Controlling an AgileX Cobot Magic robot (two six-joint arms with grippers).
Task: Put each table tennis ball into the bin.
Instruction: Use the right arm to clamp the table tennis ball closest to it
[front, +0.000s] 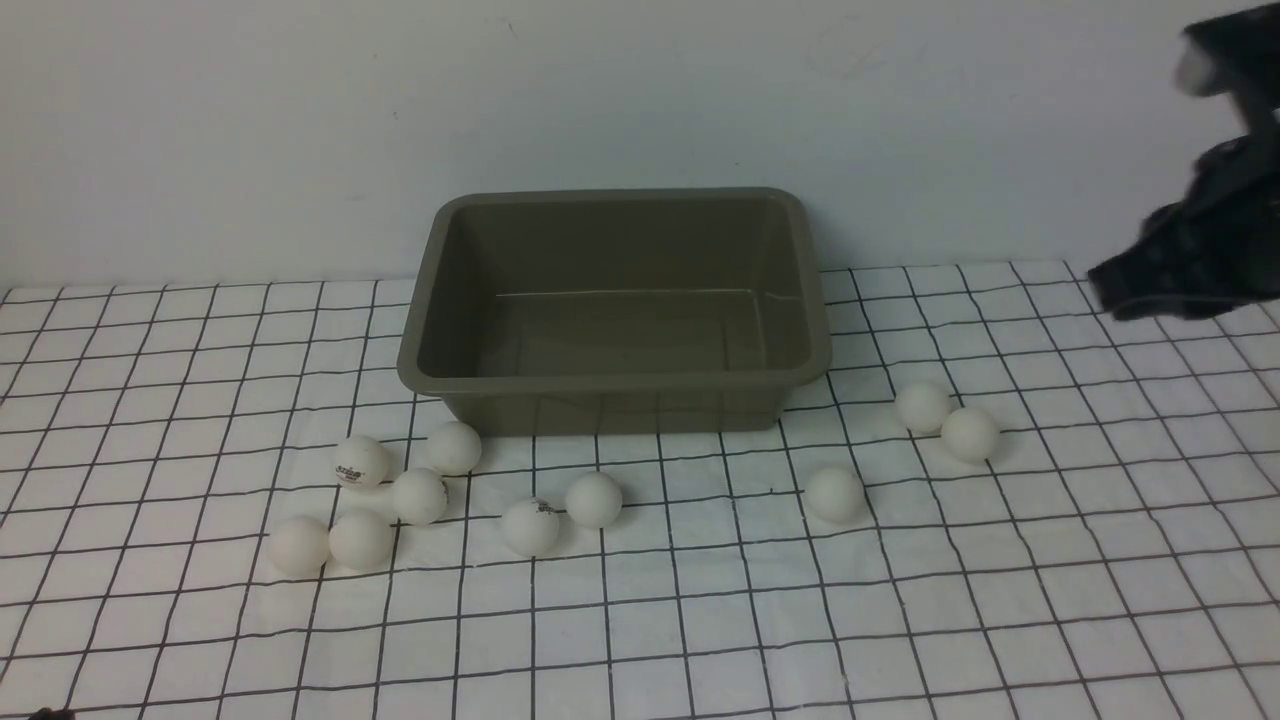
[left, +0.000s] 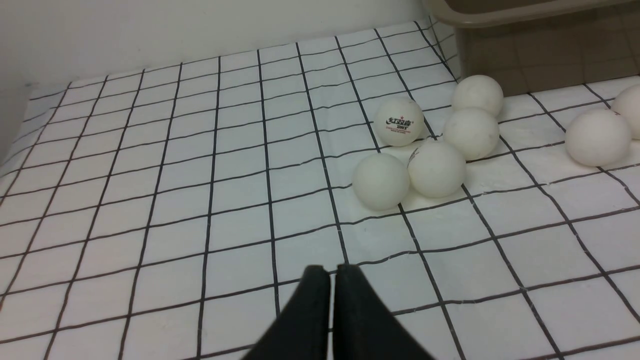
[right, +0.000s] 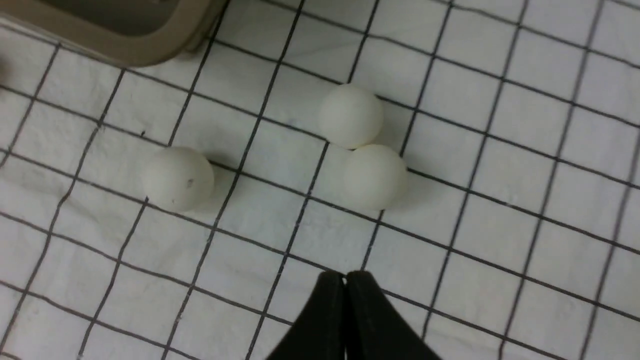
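Observation:
The olive-grey bin (front: 612, 381) stands empty at the middle back. Several white table tennis balls lie on the checked cloth in front of it: a cluster at the left (front: 419, 496), one with a printed logo (front: 361, 461), a pair in the middle (front: 594, 499), a single ball (front: 834, 494) and a touching pair at the right (front: 970, 434). My left gripper (left: 332, 272) is shut and empty, short of the left cluster (left: 436, 168). My right gripper (right: 346, 277) is shut and empty, raised above the cloth near the right pair (right: 375, 176). It shows blurred at the front view's right edge (front: 1120, 290).
The table is covered by a white cloth with a black grid (front: 700, 620). A plain pale wall (front: 600, 90) rises right behind the bin. The bin's corner shows in the left wrist view (left: 500, 15) and in the right wrist view (right: 125, 45).

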